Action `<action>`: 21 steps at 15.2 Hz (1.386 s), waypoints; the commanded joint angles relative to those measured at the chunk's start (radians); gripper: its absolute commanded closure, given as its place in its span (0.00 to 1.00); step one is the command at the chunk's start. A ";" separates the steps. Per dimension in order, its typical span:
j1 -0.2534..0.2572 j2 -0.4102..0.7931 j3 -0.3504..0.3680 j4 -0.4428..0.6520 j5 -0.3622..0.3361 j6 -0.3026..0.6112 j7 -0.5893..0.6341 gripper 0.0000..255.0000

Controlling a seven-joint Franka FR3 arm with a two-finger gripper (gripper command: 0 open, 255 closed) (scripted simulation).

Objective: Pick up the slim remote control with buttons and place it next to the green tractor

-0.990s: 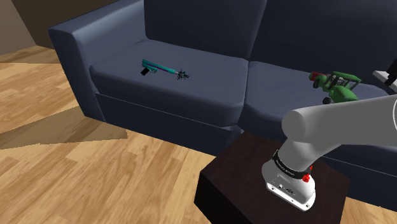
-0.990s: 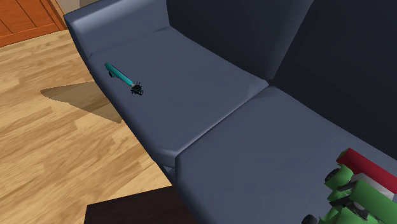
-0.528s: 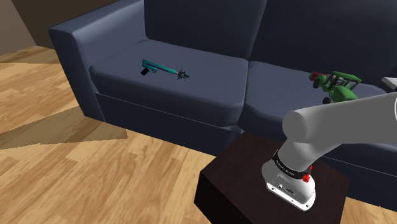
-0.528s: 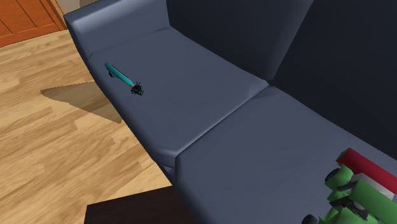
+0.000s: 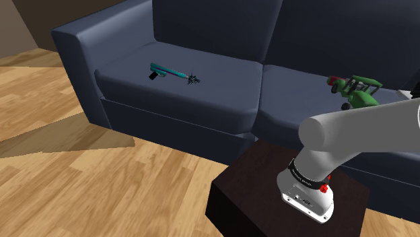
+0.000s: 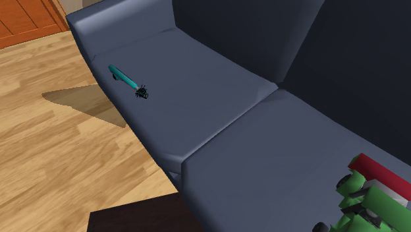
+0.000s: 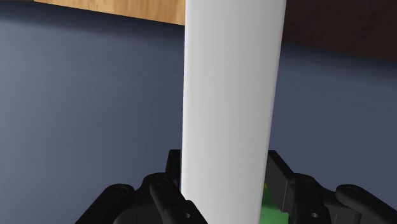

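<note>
A dark blue sofa [image 5: 215, 94] stands on a pale wood floor [image 5: 101, 188]. A teal-handled tool [image 5: 168, 71] (black bristles at one end) lies flat on the seat cushion nearest the armrest.

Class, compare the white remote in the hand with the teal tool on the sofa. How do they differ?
The remote is plain white; the tool is teal with a black bristly tip. The remote is clasped in the hand; the tool lies on a sofa cushion. Both are long and slim.
</note>
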 commanded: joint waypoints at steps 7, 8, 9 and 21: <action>0.011 0.003 -0.067 -0.079 -0.038 0.098 0.017 1.00; 0.013 0.005 -0.077 -0.088 -0.043 0.111 0.019 1.00; 0.016 0.006 -0.086 -0.096 -0.048 0.123 0.021 1.00; 0.072 0.035 -0.227 -0.184 -0.110 0.276 0.048 1.00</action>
